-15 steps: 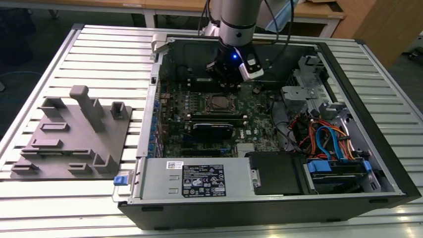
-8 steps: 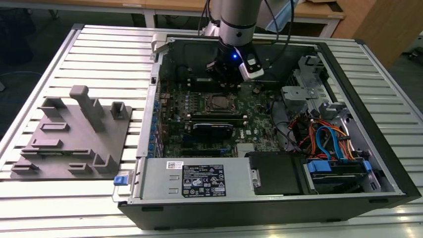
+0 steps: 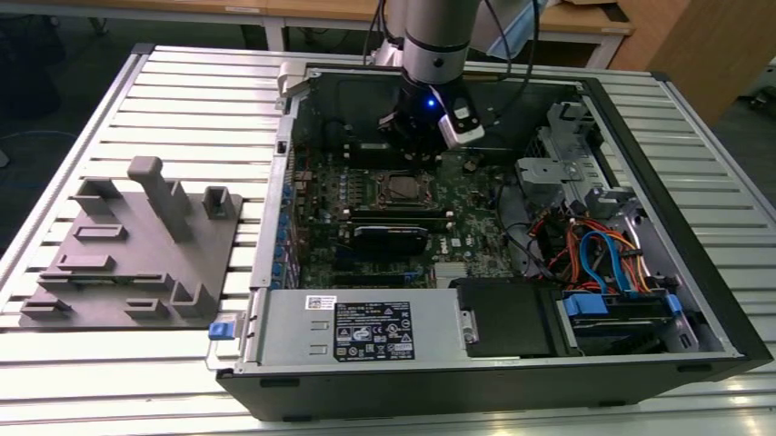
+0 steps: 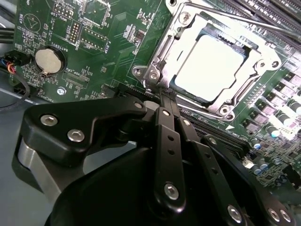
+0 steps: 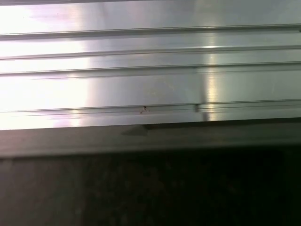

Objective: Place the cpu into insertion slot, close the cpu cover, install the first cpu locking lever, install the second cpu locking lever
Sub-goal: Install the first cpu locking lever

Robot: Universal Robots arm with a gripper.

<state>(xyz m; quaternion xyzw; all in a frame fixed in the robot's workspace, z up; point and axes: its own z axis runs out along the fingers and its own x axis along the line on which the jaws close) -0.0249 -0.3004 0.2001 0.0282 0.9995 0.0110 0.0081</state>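
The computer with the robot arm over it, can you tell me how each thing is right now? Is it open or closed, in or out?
computer case: side open, lying flat.
cpu: seated in the insertion slot.
cpu cover: closed over the cpu's edges.
locking lever: lying along the socket; whether it is latched can't be told.
gripper: fingers together, empty, beside the socket.
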